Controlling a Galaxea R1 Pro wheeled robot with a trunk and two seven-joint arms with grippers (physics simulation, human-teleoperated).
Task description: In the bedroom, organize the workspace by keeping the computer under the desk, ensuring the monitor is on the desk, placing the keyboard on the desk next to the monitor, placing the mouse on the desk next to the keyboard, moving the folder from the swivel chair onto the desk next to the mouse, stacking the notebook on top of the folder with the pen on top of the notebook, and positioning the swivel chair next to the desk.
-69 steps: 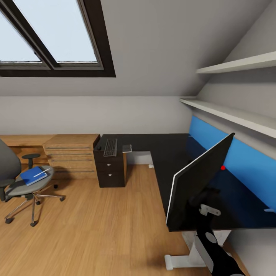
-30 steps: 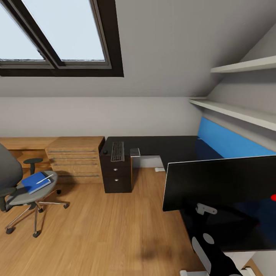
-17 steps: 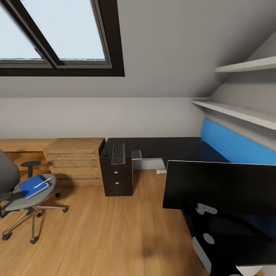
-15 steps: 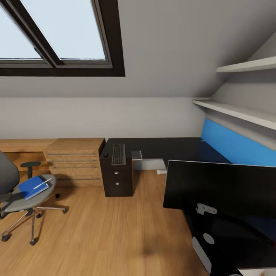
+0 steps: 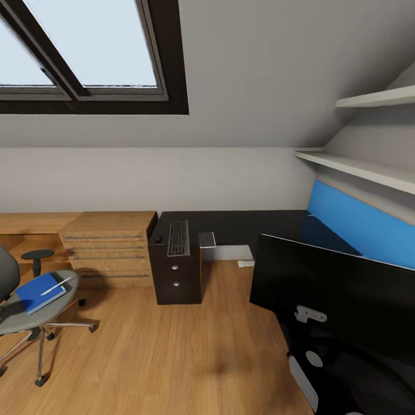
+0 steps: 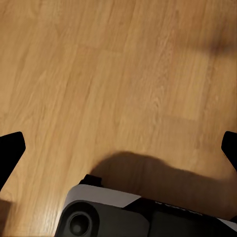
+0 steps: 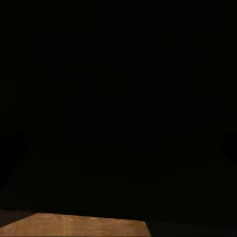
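Note:
The black monitor (image 5: pixel 334 288) hangs tilted at the near right, broad side toward me. My right gripper (image 5: pixel 308 316) grips it; its fingers are lost in the dark of the right wrist view. The desk (image 5: pixel 248 222) runs along the back wall. On its left end lie the keyboard (image 5: pixel 178 237), the mouse (image 5: pixel 158 238) and the notebook (image 5: pixel 206 239). The swivel chair (image 5: pixel 20 320) stands at the far left, carrying the blue folder (image 5: pixel 39 292) with the pen (image 5: pixel 56 283) on it. My left gripper (image 6: pixel 118 148) is open over bare floor. The computer is out of view.
A wooden dresser (image 5: pixel 109 248) stands against the desk's black drawer unit (image 5: pixel 176 279). A blue wall panel (image 5: pixel 357 225) and two white shelves (image 5: pixel 357 167) line the right wall. Wooden floor (image 5: pixel 173 357) stretches between chair and desk. My own base (image 6: pixel 108 219) sits under the left gripper.
The monitor swung from edge-on to broadside with my right arm, then tilted. The camera moved, sliding the chair toward the picture's left edge.

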